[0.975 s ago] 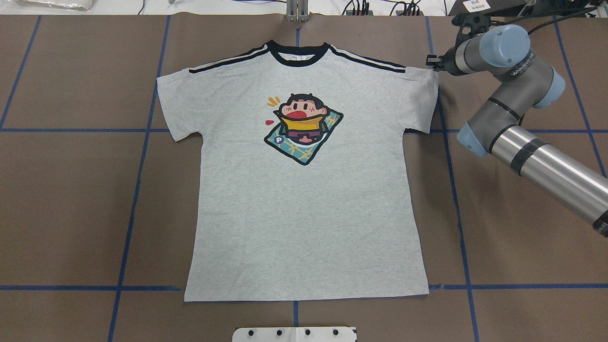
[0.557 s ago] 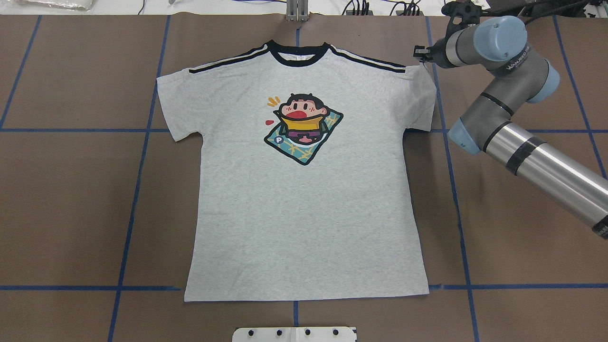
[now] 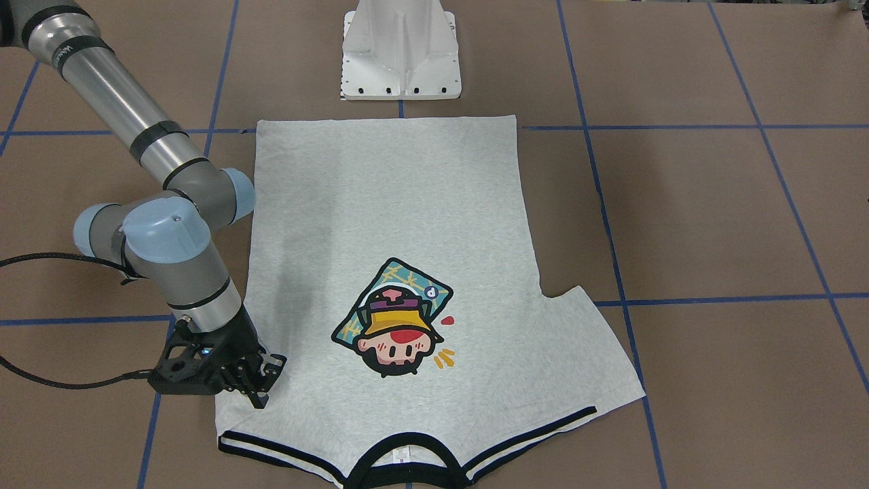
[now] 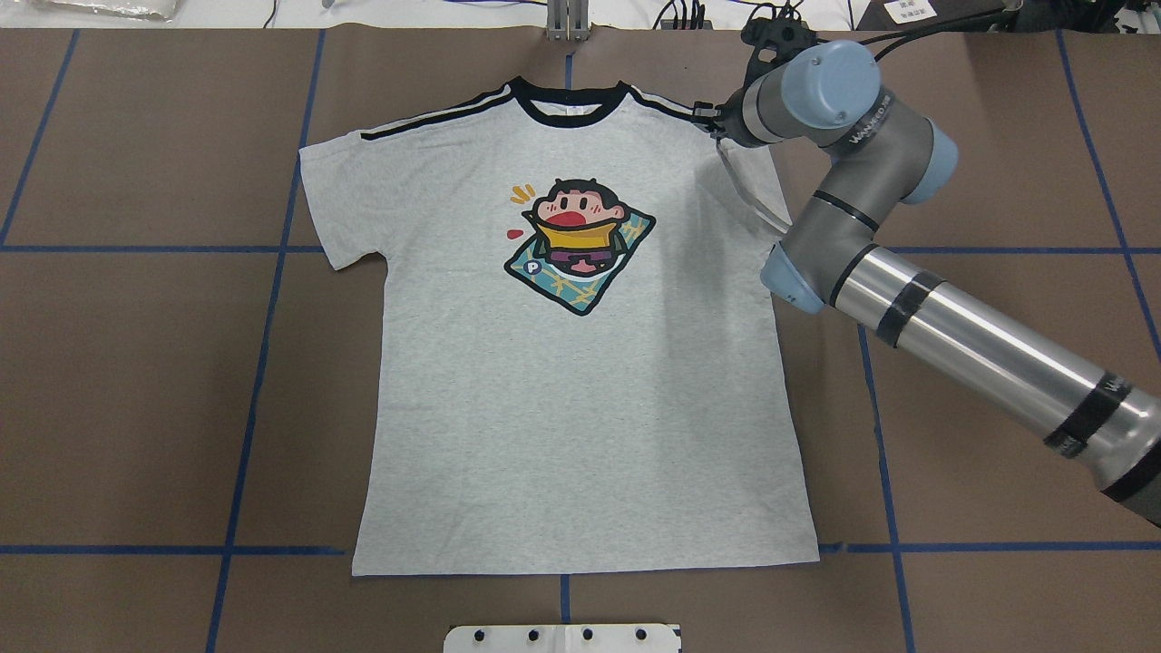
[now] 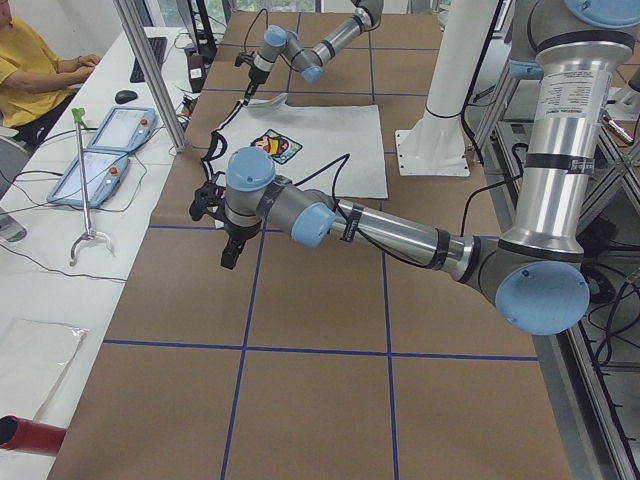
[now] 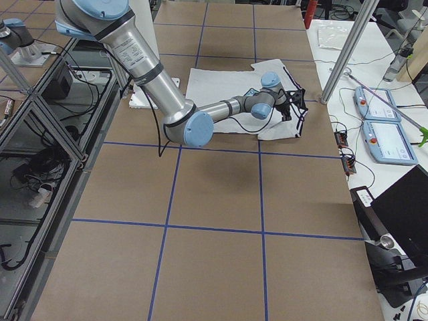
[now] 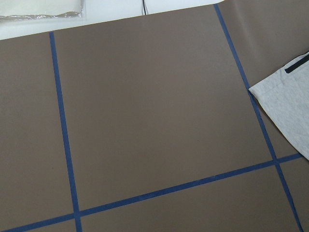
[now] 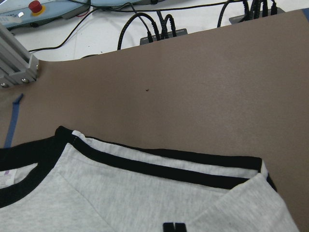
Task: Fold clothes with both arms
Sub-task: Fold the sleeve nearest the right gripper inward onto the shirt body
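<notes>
A light heather-grey T-shirt (image 4: 580, 408) with black collar and cartoon print is laid flat, print up, on a table covered in brown paper (image 4: 136, 381) that is gridded with blue tape lines (image 4: 263, 345). Its sleeve on the robot's right is pinched in the closed fingers of the black right gripper (image 3: 265, 384) and is turned in over the shoulder. The black left gripper (image 5: 230, 250) is hung over bare paper near the other sleeve; its fingers' state cannot be told. A white pedestal base (image 3: 400, 54) is set just beyond the hem, and two blue-grey teach pendants (image 5: 120, 128) lie on a white bench.
</notes>
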Controlling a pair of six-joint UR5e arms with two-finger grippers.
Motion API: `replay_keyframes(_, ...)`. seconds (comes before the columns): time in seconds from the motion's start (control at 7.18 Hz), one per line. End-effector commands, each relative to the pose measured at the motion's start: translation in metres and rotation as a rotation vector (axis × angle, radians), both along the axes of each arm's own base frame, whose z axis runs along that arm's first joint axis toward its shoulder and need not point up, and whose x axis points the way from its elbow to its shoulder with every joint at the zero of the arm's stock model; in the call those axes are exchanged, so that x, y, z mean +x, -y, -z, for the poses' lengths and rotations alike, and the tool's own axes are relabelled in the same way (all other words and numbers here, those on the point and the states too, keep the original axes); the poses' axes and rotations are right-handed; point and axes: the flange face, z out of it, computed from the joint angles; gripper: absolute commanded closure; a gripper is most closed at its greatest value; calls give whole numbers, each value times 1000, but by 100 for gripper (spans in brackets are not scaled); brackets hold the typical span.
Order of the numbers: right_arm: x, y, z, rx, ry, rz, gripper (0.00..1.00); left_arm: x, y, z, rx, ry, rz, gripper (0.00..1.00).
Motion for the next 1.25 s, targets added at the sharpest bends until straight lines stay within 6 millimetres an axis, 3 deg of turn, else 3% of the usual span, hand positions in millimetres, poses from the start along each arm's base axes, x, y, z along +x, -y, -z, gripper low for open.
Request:
replay_keyframes(0.0,-35,15,11,-16,-41,-31,100,0,-1,3,5,-1,1,0)
replay_keyframes(0.14,-42,23,9,-27,-62,-39,100,0,-1,3,3,-1,1,0)
replay_keyframes(0.84,-42,26,3,-39,-73,-48,100,1,1,-3,-4,0,-1,0)
replay_keyframes(0.97,-42,26,3,-39,-73,-48,86,3,1,-4,-7,0,-3,0)
replay_keyframes(1.11,-42,28,14,-33,-60,-53,1,20,3,-8,-10,10,-34,0)
